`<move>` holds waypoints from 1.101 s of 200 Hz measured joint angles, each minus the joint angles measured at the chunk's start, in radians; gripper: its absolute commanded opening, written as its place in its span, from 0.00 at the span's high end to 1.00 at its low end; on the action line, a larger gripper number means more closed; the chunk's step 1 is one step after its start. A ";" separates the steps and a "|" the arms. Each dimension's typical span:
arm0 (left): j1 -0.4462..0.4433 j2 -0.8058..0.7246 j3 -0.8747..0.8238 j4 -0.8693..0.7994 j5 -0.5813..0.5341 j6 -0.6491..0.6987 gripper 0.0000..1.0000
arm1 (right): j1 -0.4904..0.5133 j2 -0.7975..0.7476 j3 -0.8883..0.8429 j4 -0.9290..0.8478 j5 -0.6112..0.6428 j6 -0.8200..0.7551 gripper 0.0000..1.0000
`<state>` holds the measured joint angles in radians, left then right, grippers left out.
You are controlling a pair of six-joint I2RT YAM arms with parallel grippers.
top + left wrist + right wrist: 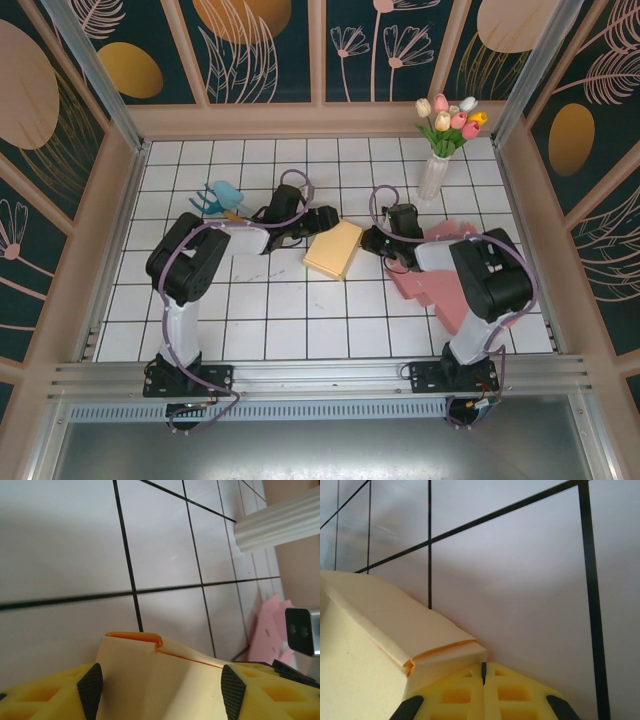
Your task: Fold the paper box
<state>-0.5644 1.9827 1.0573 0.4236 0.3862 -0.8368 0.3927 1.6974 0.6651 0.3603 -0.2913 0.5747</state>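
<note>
The box [333,249] lies flat mid-worktop [260,320], a pale yellow, part-folded paper shell between the two arms. The left gripper [160,680] stands wide around its left end, pads seemingly against both sides. The right gripper [483,672] is closed, seemingly pinching the box's right corner flap. The box looks light and thin. It should hold a crease but would likely dent under a hard squeeze and skate on the smooth tiles. Best held by the creased edges or a flap, with one side pinned.
</note>
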 measured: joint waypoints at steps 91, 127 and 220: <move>0.007 -0.243 -0.354 0.106 -0.054 -0.018 0.33 | 0.200 -0.429 -0.298 -0.053 0.059 0.042 1.00; -0.004 -0.292 -0.465 0.155 -0.050 -0.031 0.34 | 0.245 -0.451 -0.349 -0.053 0.077 0.075 1.00; -0.107 -0.271 -0.460 0.254 -0.084 -0.061 0.35 | 0.297 -0.225 -0.284 0.055 0.055 0.117 1.00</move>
<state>-0.6716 1.7115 0.5968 0.6781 0.3023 -0.8974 0.6899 1.4719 0.3809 0.4149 -0.2363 0.6914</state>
